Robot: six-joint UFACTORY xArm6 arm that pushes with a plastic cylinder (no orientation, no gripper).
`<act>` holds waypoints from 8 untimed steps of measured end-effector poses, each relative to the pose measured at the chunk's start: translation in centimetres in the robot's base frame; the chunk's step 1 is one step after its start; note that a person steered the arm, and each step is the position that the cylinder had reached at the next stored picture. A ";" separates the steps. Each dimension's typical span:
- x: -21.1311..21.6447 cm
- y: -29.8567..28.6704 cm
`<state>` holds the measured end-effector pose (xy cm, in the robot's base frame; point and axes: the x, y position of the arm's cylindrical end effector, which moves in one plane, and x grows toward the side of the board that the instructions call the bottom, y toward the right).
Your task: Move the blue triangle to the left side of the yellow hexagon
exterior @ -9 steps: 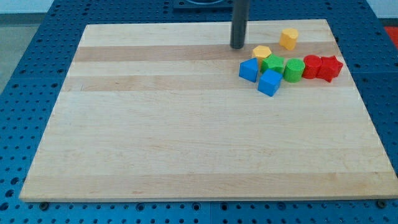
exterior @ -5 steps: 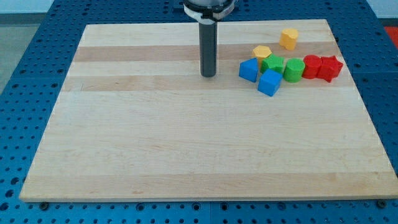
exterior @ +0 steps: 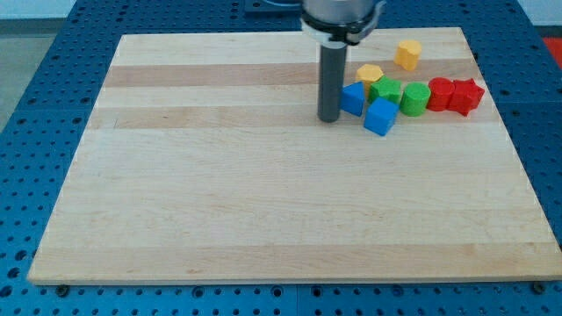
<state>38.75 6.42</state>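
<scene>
- While my tip (exterior: 329,118) sits on the bench (exterior: 219,193) in the upper middle of the frame, it is just beside the blue triangle (exterior: 352,98), at that block's lower-left edge; I can't tell whether they touch.
- No pincer exists on this rig, only the rod, so nothing is grasped or released.
- Just up and right of the blue triangle lies the yellow hexagon (exterior: 370,75), with the green block (exterior: 384,90) touching its lower right and a blue cube (exterior: 381,117) below.
- A second green block (exterior: 414,97), two red blocks (exterior: 441,93) (exterior: 467,96) and a yellow block (exterior: 407,53) lie further right.
- As I judge it, the triangle needs only a short nudge toward the frame's top to end beside the hexagon's left face.
- I'd bring my tip under the triangle and push upward gently, keeping off the blue cube and not shoving the hexagon away.
</scene>
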 end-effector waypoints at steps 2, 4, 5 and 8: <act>-0.5 2.0; -4.7 5.2; -5.6 6.0; -3.4 0.5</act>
<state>35.34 6.92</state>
